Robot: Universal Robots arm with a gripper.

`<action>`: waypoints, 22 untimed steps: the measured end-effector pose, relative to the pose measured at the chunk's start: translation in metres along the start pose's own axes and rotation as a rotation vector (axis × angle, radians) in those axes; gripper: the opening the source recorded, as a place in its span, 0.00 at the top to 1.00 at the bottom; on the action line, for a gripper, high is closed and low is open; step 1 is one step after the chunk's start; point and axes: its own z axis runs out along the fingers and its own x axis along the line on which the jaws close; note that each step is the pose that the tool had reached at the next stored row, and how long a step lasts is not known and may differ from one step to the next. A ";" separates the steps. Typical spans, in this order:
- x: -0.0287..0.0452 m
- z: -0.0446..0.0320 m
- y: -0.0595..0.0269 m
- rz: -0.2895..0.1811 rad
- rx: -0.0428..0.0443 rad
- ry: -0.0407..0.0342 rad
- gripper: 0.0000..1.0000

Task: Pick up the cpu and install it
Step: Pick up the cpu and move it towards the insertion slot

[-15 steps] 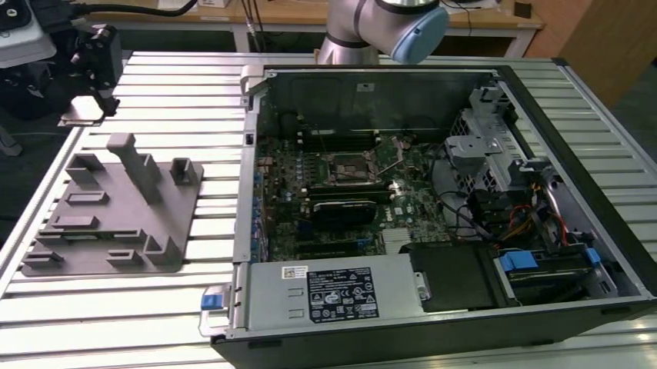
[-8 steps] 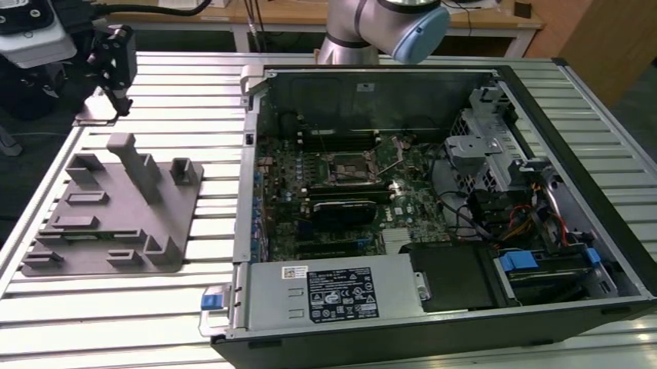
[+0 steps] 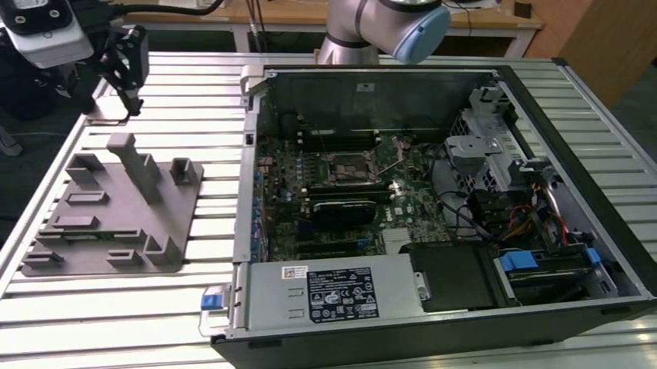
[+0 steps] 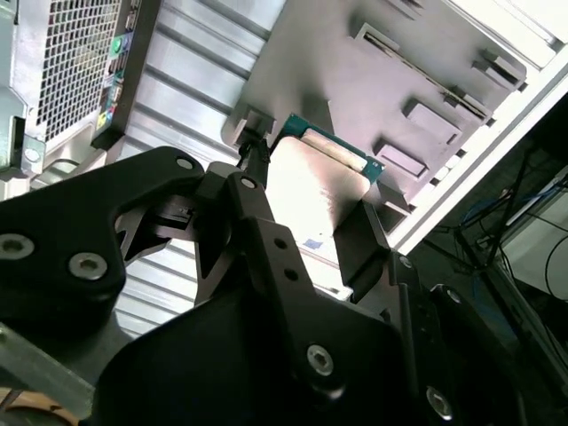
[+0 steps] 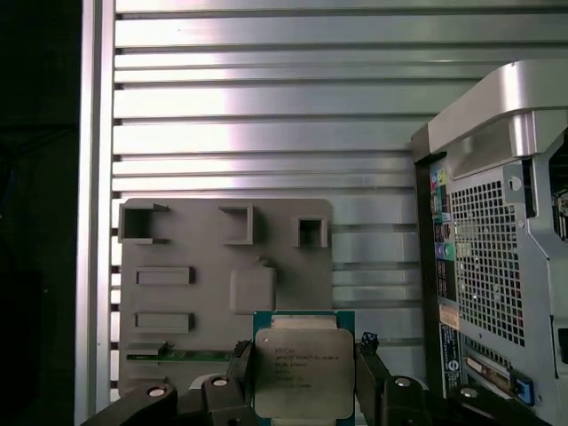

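Robotics lab: arm base (image 3: 355, 31), slatted metal bench (image 3: 123, 307), opened computer case (image 3: 411, 342)

Open air surrounds my claw (image 3: 128, 108), cpu (image 5: 304, 373) in its grip, over the slatted counter (image 3: 205, 77). The fixture tray's (image 3: 103, 231) tall post (image 3: 137, 165) stands near below. The computer case (image 3: 431, 334) wall (image 3: 246, 154) bars the motherboard (image 3: 292, 175) sideways; from above it lies open.

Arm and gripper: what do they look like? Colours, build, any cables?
The silver-grey tubular robot arm has a pale blue round joint cap. The matte black metal gripper has angular linked jaws fastened with silver screw heads. A light grey boxy housing sits at the wrist, with a black cable running near it.
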 end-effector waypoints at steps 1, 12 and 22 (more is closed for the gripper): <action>-0.0018 0.0000 0.0001 0.000 -0.0001 -0.0001 0.46; -0.0224 0.0000 0.0008 0.000 -0.0001 -0.0001 0.46; -0.0407 -0.0001 0.0015 0.000 0.0000 0.0000 0.46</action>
